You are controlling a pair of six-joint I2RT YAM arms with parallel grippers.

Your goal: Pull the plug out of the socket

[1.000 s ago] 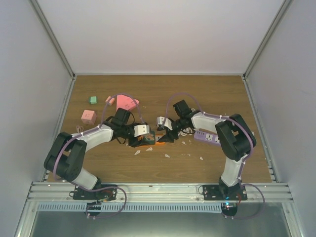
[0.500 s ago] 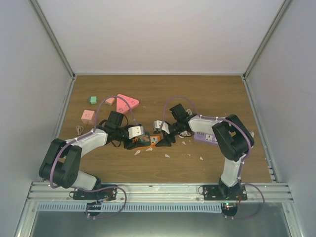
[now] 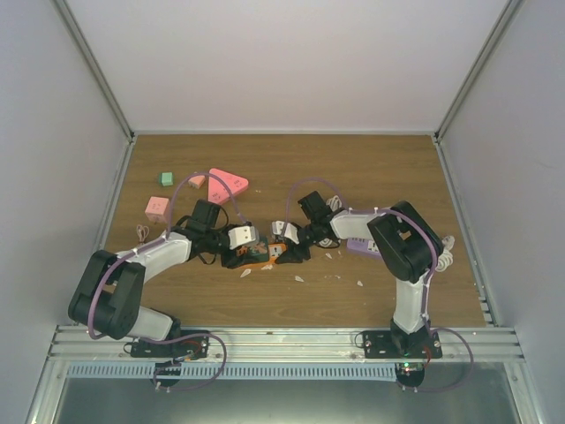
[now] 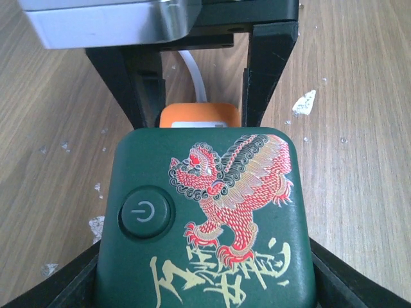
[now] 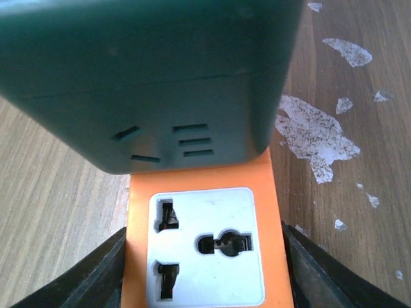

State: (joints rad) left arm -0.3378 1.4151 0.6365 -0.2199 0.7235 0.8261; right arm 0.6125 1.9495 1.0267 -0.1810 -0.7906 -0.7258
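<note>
The dark green plug (image 4: 205,218), printed with a red dragon and a power button, sits on the far end of the short orange socket (image 5: 205,244). The socket's white outlet face shows free in the right wrist view. My left gripper (image 4: 205,285) is shut on the plug's sides. My right gripper (image 5: 205,276) is shut on the orange socket, one finger on each side. In the top view the socket (image 3: 270,253) lies mid-table between the left gripper (image 3: 240,256) and the right gripper (image 3: 293,250). The plug's pins are hidden.
The purple power strip (image 3: 366,245) with a white cord (image 3: 441,252) lies partly under the right arm. Pink blocks (image 3: 228,184) (image 3: 157,208) and a green block (image 3: 165,178) sit at the back left. White scraps (image 3: 300,278) litter the wood. Walls enclose three sides.
Both grippers and the plug-and-socket pair have shifted a little left. The left arm has drawn back and the right arm has reached further left. The left grip is unchanged; the right gripper has closed further.
</note>
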